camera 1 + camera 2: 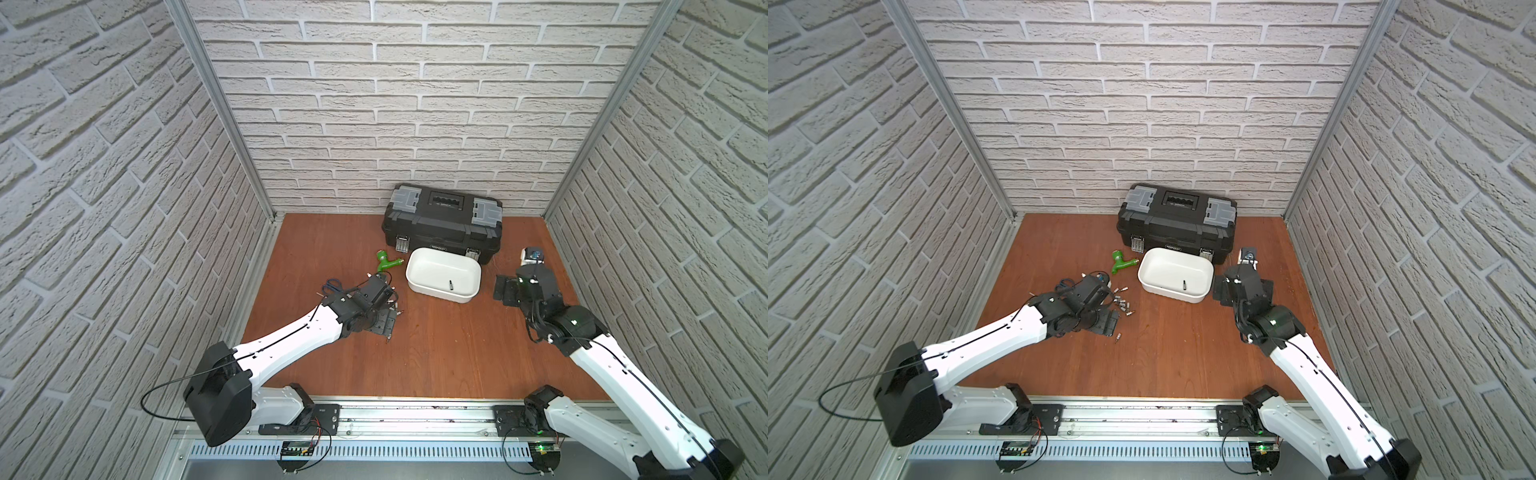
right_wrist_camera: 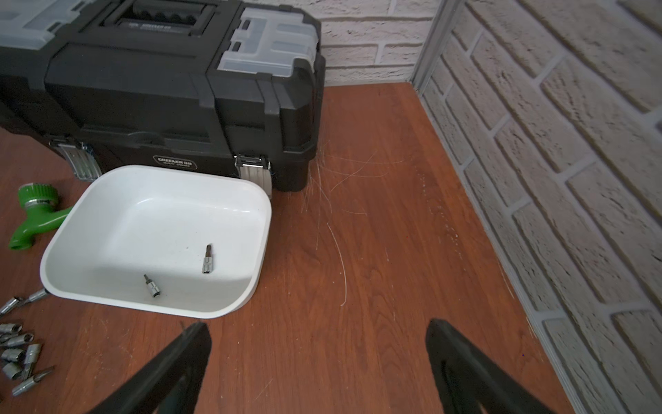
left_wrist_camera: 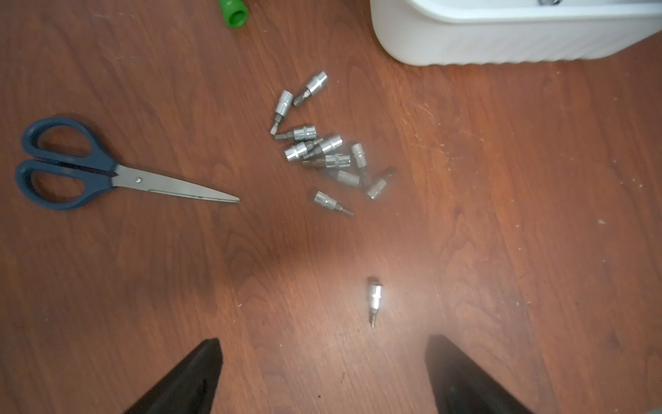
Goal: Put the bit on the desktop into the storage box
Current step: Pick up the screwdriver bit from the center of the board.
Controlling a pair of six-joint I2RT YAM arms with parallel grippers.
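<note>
The left gripper (image 3: 324,338) is spread wide with nothing between its fingers (image 3: 193,372), low over the desktop (image 3: 501,251). Just ahead of its tips lies a single bit (image 3: 373,299), clear of both fingers. Farther ahead is a heap of bits (image 3: 322,150), with scissors (image 3: 107,172) off to one side. Beyond those are a green fitting (image 3: 234,10) and the white box (image 3: 465,39). The right gripper (image 2: 318,322) is also spread wide and empty, over bare desktop. The white box sits ahead and to its left, near one fingertip, with two bits (image 2: 206,258) lying apart on its floor. Past the box stands a black toolbox (image 2: 161,89), close against it.
</note>
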